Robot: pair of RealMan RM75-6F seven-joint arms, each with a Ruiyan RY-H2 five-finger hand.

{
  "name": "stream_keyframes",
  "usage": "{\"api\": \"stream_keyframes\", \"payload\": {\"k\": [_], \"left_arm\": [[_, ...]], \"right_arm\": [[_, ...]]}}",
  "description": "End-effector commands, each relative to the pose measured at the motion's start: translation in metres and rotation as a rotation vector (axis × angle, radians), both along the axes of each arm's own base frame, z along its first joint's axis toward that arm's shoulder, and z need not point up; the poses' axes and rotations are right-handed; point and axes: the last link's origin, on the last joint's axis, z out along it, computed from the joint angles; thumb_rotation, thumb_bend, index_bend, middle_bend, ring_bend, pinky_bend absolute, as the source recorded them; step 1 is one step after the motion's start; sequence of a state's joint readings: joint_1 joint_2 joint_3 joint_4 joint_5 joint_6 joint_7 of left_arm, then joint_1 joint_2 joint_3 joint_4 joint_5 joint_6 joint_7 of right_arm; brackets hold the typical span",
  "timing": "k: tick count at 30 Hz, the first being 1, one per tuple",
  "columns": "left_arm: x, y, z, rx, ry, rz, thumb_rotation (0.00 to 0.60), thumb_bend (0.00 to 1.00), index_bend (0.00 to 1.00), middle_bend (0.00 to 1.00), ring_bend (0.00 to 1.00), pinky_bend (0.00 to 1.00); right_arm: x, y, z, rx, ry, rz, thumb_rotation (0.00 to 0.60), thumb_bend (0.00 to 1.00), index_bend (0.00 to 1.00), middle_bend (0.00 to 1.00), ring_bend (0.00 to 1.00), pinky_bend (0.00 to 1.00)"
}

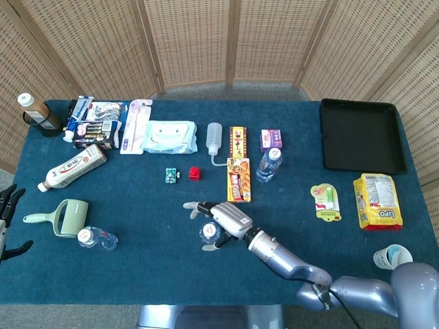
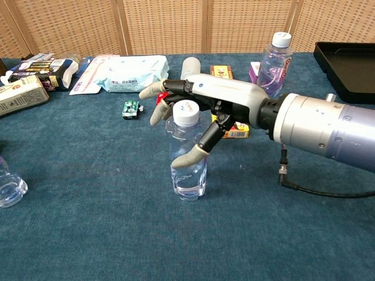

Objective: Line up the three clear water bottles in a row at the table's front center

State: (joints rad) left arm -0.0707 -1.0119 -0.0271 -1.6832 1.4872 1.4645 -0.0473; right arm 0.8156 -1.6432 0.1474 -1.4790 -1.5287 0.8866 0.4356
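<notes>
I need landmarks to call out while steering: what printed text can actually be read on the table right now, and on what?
"LIPO": on the yellow snack bag at the table's right.
Red lettering on the label of the far water bottle: cut off and blurred, not readable.
Print on the battery pack, wet wipes, toothpaste box and orange snack boxes: too small to read.
</notes>
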Motion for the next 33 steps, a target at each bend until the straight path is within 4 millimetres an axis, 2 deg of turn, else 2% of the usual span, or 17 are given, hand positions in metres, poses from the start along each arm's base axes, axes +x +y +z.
{"api": "stream_keyframes", "payload": {"k": [1, 6, 11, 18, 24, 25, 27, 29, 33], "left_arm": [[0.0, 0.0, 0.0, 0.001, -0.001, 0.002, 0.6, 0.06, 0.0, 0.0, 0.0, 0.04], [0.0, 0.0, 0.0, -0.002, -0.003, 0.003, 0.6, 0.06, 0.0, 0.0, 0.0, 0.04], [0.0, -0.001, 0.001, 0.002, -0.006, 0.003, 0.6, 0.05, 0.0, 0.0, 0.0, 0.04], [-0.001, 0.0, 0.002, 0.005, -0.011, 0.007, 0.6, 0.06, 0.0, 0.0, 0.0, 0.04], [0.0, -0.001, 0.001, 0.01, -0.002, 0.005, 0.6, 0.06, 0.0, 0.0, 0.0, 0.04], [0.0, -0.002, 0.001, 0.009, -0.003, 0.002, 0.6, 0.05, 0.0, 0.0, 0.0, 0.04], [0.003, -0.002, 0.001, 0.011, -0.007, -0.017, 0.6, 0.05, 0.0, 0.0, 0.0, 0.04], [0.003, -0.003, 0.002, 0.02, -0.009, -0.021, 0.6, 0.05, 0.0, 0.0, 0.0, 0.04], [0.002, -0.003, 0.002, 0.015, -0.011, -0.012, 0.6, 0.06, 0.0, 0.0, 0.0, 0.04]], "right_arm": [[-0.001, 0.003, 0.003, 0.011, 0.009, 0.019, 0.6, 0.11, 0.1, 0.26, 0.2, 0.27], [-0.004, 0.006, 0.009, 0.009, -0.004, 0.024, 0.6, 0.11, 0.1, 0.23, 0.17, 0.2], [-0.007, 0.009, 0.021, -0.006, -0.036, 0.027, 0.6, 0.11, 0.1, 0.21, 0.16, 0.18], [-0.014, 0.014, 0.079, -0.094, -0.128, 0.052, 0.6, 0.11, 0.1, 0.21, 0.17, 0.19], [-0.023, 0.012, 0.102, -0.13, -0.147, 0.043, 0.6, 0.11, 0.1, 0.2, 0.18, 0.23], [-0.028, 0.011, 0.107, -0.141, -0.144, 0.037, 0.6, 0.11, 0.1, 0.19, 0.18, 0.22], [-0.062, -0.009, 0.134, -0.257, -0.119, -0.048, 0.6, 0.11, 0.09, 0.17, 0.18, 0.22], [-0.082, -0.023, 0.149, -0.318, -0.114, -0.107, 0.6, 0.1, 0.07, 0.15, 0.17, 0.21], [-0.117, -0.05, 0.164, -0.383, -0.084, -0.24, 0.6, 0.09, 0.03, 0.08, 0.08, 0.14]]}}
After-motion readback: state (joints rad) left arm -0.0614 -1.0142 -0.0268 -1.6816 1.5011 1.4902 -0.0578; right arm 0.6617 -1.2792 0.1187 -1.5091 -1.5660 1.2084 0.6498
